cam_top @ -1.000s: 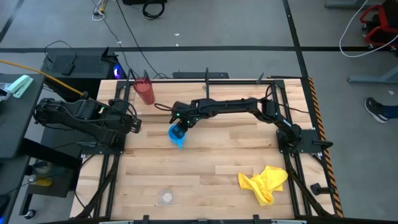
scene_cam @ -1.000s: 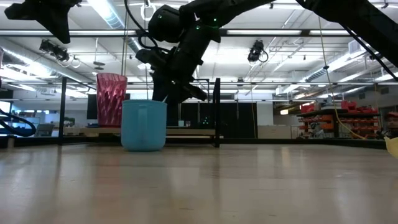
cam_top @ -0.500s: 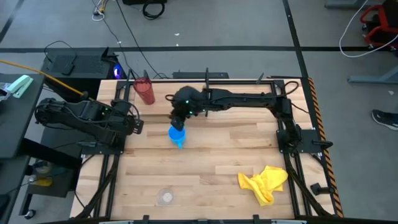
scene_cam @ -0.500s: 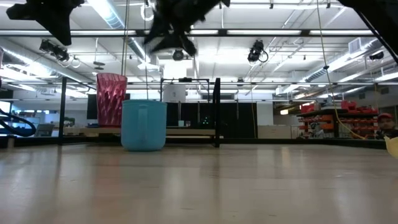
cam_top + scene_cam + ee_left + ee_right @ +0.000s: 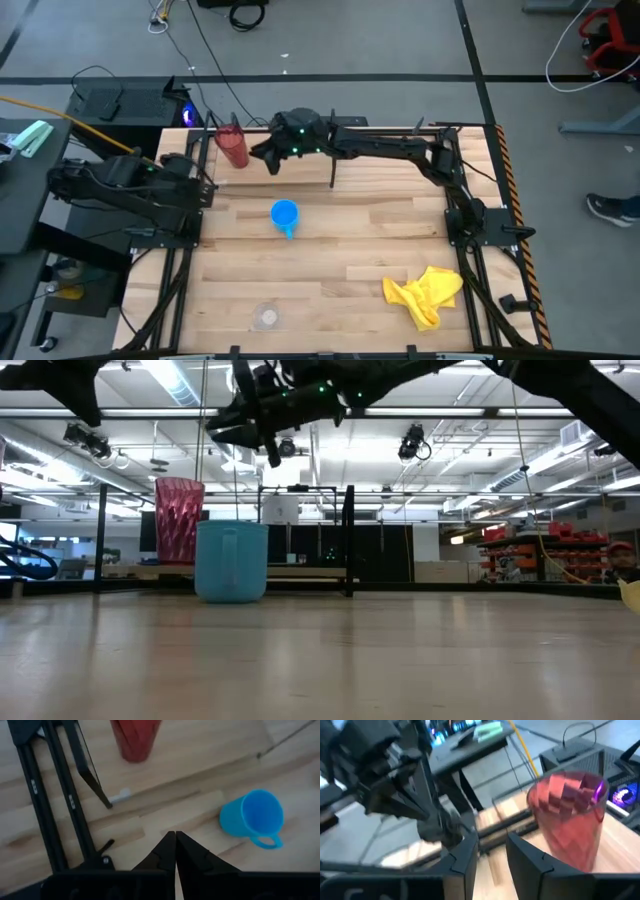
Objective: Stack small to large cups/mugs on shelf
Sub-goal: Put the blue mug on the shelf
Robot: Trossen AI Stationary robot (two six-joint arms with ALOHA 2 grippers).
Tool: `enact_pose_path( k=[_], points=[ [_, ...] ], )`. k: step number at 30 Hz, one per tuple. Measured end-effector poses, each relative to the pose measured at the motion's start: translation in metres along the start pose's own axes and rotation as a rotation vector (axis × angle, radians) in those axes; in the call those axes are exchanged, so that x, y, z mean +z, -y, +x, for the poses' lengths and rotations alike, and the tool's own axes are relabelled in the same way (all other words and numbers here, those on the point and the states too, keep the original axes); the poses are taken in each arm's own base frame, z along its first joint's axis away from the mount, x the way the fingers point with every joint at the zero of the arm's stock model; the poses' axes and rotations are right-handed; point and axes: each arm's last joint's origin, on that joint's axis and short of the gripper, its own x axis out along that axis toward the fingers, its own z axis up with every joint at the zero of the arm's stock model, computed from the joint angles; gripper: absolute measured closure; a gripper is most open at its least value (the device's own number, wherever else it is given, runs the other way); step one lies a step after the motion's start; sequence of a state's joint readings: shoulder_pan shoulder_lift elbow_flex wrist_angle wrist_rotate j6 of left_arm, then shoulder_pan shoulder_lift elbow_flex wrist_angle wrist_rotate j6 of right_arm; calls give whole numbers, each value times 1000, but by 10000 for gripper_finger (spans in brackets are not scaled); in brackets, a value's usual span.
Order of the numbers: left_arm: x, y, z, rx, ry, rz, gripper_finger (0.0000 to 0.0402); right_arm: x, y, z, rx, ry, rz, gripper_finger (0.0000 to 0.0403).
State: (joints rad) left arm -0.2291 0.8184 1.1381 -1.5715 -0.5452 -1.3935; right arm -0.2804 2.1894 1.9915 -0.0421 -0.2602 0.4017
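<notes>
Red tumbler (image 5: 234, 147) upright on the shelf (image 5: 333, 128), far worktop (image 5: 350, 250) edge. Blue cup (image 5: 285, 216) mid-worktop, upright. Clear cup (image 5: 266, 317) near front edge. My right claw (image 5: 262, 157) released, empty, raised beside tumbler. My left claw (image 5: 175, 851) clenched, empty, at left

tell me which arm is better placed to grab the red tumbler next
Right. The right gripper hangs open just beside the red tumbler on the shelf. The left gripper is shut, back at the table's left edge.
</notes>
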Motion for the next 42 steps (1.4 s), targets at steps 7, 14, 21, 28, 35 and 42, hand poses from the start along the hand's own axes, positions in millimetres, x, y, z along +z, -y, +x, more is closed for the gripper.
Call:
enact_pose_path(
  k=[7, 14, 21, 28, 35, 42],
  points=[
    [4, -18, -8, -51, 79, -24, 391, 14, 22, -4, -43, 101, -49, 295],
    [4, -15, -7, -39, 86, 9, 384, -4, 40, 12, -81, 88, -65, 295],
    [4, -12, -6, -27, 84, 16, 367, -17, 51, 38, -71, 51, -75, 296],
    [3, -10, -5, -20, 82, 19, 377, 12, 29, 43, -48, 94, -147, 296],
    [4, -10, -5, -17, 94, 20, 378, 9, 31, 44, -72, 98, -160, 296],
    [4, -9, -4, -12, 103, 23, 370, 11, 38, 42, -92, 102, -151, 296]
  ],
)
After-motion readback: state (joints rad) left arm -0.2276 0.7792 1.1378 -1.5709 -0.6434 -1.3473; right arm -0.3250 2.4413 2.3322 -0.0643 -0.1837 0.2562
